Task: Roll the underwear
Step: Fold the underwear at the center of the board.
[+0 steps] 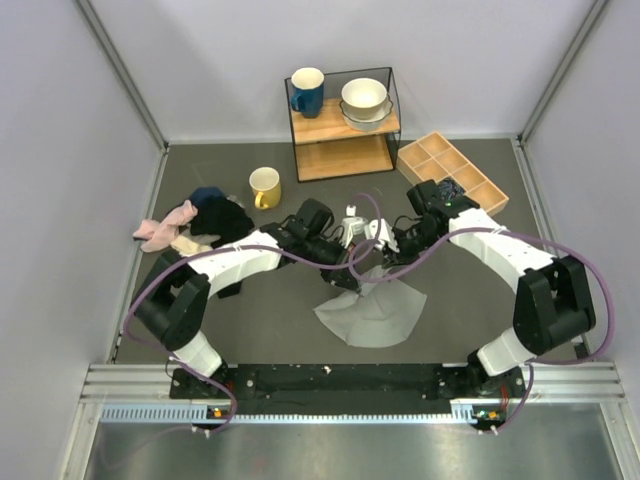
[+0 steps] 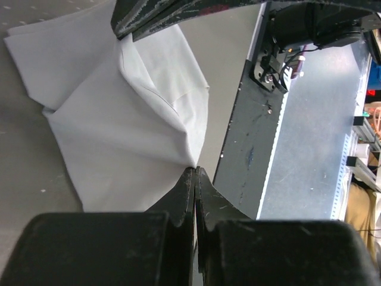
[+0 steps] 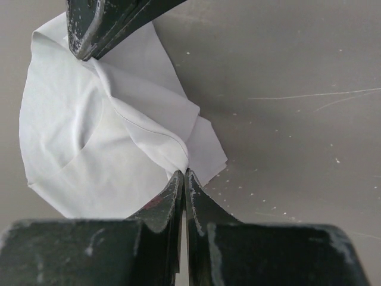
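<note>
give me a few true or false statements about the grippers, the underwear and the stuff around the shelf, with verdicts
1. The left gripper and the right gripper are both shut on the underwear. True.
2. The yellow mug stands on the shelf. False: it stands on the table, left of the shelf; the blue mug is the one on the shelf.
3. The stacked bowls sit on the shelf's top board. True.
4. The wooden divided tray lies left of the shelf. False: it lies to its right.

The top view looks down from afar; both wrist views closely share the underwear (image 2: 119, 137).
</note>
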Robot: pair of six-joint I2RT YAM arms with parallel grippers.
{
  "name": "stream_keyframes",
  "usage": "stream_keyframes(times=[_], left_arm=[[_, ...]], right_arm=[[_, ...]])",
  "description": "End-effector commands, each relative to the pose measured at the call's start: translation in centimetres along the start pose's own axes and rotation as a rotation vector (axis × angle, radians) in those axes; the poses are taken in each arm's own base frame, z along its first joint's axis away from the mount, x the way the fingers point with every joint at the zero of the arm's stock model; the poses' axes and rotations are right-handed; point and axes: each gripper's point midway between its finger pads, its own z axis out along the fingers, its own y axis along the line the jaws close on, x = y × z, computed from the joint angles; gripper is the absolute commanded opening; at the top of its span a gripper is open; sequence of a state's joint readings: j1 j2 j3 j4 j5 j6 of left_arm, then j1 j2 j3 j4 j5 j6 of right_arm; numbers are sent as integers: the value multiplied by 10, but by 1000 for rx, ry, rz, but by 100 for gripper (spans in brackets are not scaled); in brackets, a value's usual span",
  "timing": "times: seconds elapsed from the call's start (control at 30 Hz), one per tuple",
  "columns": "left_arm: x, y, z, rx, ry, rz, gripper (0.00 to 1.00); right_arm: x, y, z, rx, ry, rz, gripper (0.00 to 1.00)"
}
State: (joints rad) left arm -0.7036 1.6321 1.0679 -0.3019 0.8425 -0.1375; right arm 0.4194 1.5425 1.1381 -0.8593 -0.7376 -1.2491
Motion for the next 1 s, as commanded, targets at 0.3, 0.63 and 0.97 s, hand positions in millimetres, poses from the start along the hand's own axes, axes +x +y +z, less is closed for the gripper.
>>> stream_keyframes(times=[0.3,0.63,0.97], left_arm=[[-8,-51,41,109,-57,30,0],[-7,-53,73,123,-64,-45,0],[6,-36,101,102,-9,-143,0]], right_arm=[[14,27,-21,20,20,-56,0],[40,47,-28,17,61,-54,0],[65,67,-19,-34,92,-32,1]])
